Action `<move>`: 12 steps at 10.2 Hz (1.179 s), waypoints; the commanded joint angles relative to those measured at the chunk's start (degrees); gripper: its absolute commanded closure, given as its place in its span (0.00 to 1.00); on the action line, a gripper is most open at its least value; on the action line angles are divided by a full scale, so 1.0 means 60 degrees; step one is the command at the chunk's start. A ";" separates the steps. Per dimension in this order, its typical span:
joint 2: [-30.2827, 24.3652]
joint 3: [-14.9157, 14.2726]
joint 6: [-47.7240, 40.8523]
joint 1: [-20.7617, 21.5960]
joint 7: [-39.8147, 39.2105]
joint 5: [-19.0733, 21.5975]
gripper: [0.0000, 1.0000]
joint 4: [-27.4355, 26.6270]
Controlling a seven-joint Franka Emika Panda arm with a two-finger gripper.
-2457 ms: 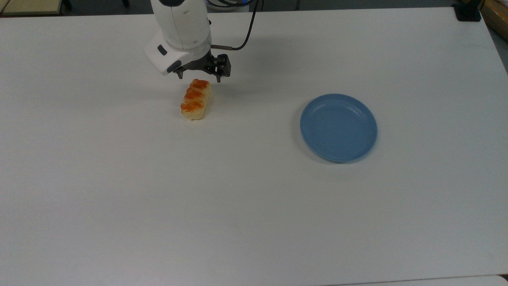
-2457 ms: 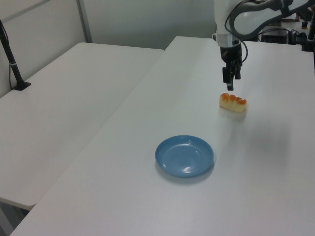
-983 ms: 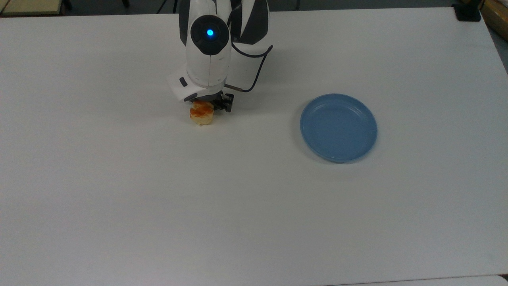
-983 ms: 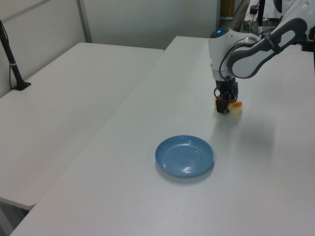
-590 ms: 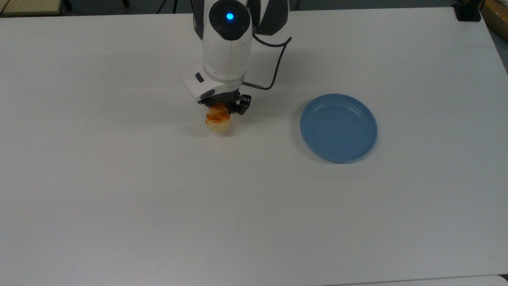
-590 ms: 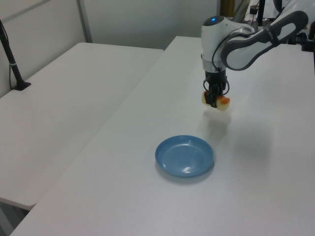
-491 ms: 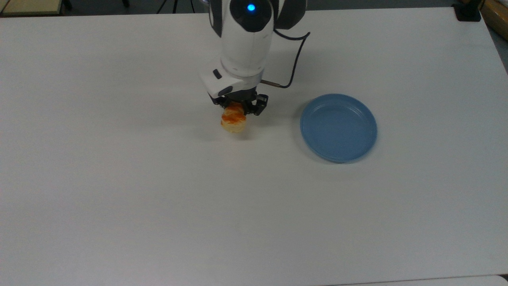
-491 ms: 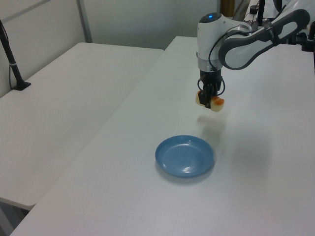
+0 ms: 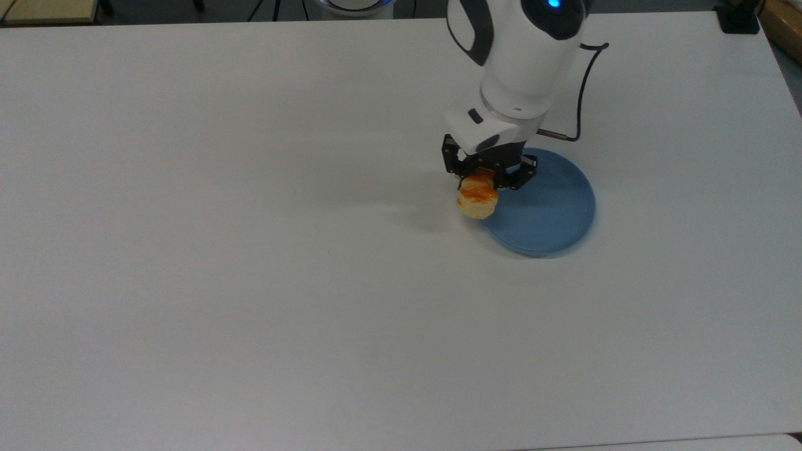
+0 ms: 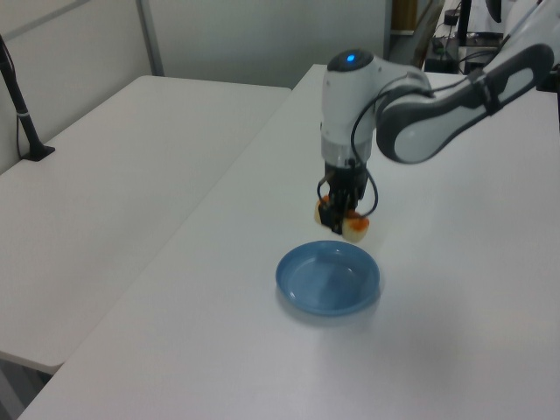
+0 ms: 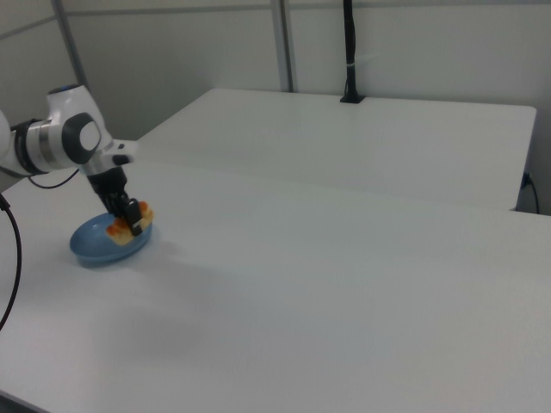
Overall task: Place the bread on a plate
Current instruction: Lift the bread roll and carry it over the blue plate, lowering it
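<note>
We see the gripper (image 9: 482,178) right of centre in the upper half of the top view, its dark fingers (image 9: 452,164) clamped on the bread (image 9: 477,199). The bread hangs from the gripper, clear of the counter (image 9: 250,282), with its orange-brown top facing up and its pale end pointing toward the bottom of the frame. In the top view it sits over the left edge of the blue plate (image 9: 551,213), partly overlapping the rim.

In the left view, we find the gripper (image 10: 343,208) just above the centre of the frame, pointing straight down from the white arm (image 10: 350,105), and the bread (image 10: 353,226) is held just above the far rim of the plate (image 10: 328,280), which lies flat on the counter (image 10: 455,350) below it.

In the right view, at the middle left of the frame, the gripper (image 11: 127,218) holds the bread (image 11: 131,229) over the near right part of the plate (image 11: 95,249); we cannot tell there whether the bread touches the plate. A black cable (image 9: 583,81) loops from the arm (image 9: 526,62) at the upper right of the top view. A second white table (image 10: 114,175) stands beside the counter on the left view's left.
</note>
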 commanded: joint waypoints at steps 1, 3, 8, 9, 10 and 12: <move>0.1167 -0.0138 -0.0245 0.0877 0.1075 0.0109 0.54 0.0990; 0.1535 -0.0080 -0.0230 0.1069 0.1778 0.0254 0.53 0.1632; 0.1537 -0.0007 -0.0318 0.1230 0.1796 0.0417 0.00 0.1694; 0.1348 -0.0021 -0.0579 0.1288 0.1796 0.0417 0.00 0.1680; 0.1114 -0.0021 -0.1118 0.1231 0.1796 0.0402 0.00 0.1694; 0.0222 -0.0094 -0.2406 0.0983 0.1215 0.0387 0.00 0.1621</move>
